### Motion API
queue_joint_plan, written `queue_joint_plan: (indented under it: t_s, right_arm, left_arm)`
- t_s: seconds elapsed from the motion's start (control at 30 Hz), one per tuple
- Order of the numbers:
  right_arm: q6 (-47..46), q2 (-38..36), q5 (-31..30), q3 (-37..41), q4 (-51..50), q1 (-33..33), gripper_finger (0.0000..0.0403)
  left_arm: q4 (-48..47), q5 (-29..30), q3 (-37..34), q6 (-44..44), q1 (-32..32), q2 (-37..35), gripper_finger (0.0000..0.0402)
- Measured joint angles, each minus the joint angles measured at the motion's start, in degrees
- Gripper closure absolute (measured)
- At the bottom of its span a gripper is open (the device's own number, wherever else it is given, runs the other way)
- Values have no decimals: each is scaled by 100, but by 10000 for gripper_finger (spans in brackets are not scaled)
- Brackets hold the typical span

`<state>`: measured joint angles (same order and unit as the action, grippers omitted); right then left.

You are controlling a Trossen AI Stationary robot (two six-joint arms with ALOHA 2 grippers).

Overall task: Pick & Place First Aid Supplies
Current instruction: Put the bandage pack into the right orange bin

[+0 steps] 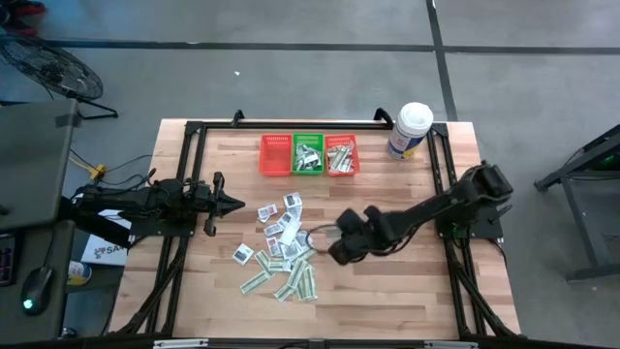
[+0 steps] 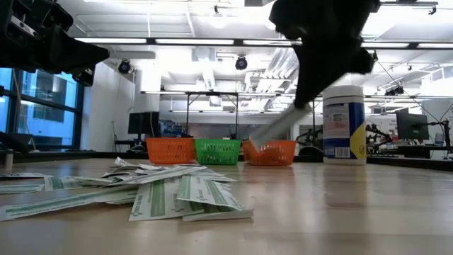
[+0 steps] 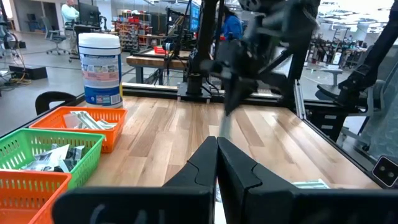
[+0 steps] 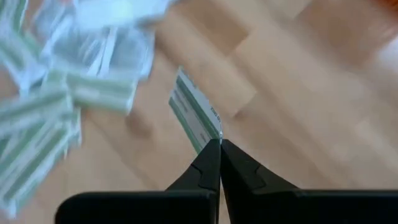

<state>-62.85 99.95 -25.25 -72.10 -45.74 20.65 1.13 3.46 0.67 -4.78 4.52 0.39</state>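
The right gripper (image 4: 219, 142) hangs above the worktop (image 1: 387, 291), just beside the heap of packets (image 1: 281, 250). Its fingers are closed on one end of a green-and-white strip (image 4: 194, 117) (the strip is lifted off the wood). The left gripper (image 3: 216, 144) waits at the left side, fingers pressed together and holding nothing. Three baskets (image 1: 308, 155) stand at the far edge.

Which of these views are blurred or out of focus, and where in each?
Right wrist view: the pile of packets is smeared, while the green-and-white strip at the right gripper stays fairly sharp. Left wrist view: the right arm is blurred. Low view: the dark arm overhead is soft. High view: sharp.
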Motion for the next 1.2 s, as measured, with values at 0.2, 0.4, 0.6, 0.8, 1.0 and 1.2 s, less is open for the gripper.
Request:
queue_joint_plan:
  t_s: [0.2, 0.4, 0.6, 0.8, 1.0, 1.2]
  right_arm:
    - [11, -470, -805, -4, -432, -450, 403]
    - [-1, -788, -1366, -7, -739, -925, 403]
    - [266, -851, -1467, -7, -950, -1483, 403]
    - [752, -1023, -1006, 766, 342, -2099, 403]
    - [120, -1441, -1040, 1969, 2007, -2553, 403]
    - [-58, -1625, -837, 2632, 3489, -2960, 403]
  left_arm:
    - [1, -1, 0, 0, 0, 2, 400]
    - [0, -2, 0, 0, 2, 0, 400]
    - [0, -1, 0, 0, 2, 1, 400]
    - [0, -1, 0, 0, 2, 1, 400]
    - [0, 0, 0, 0, 2, 1, 400]
    - [0, 0, 0, 0, 0, 2, 400]
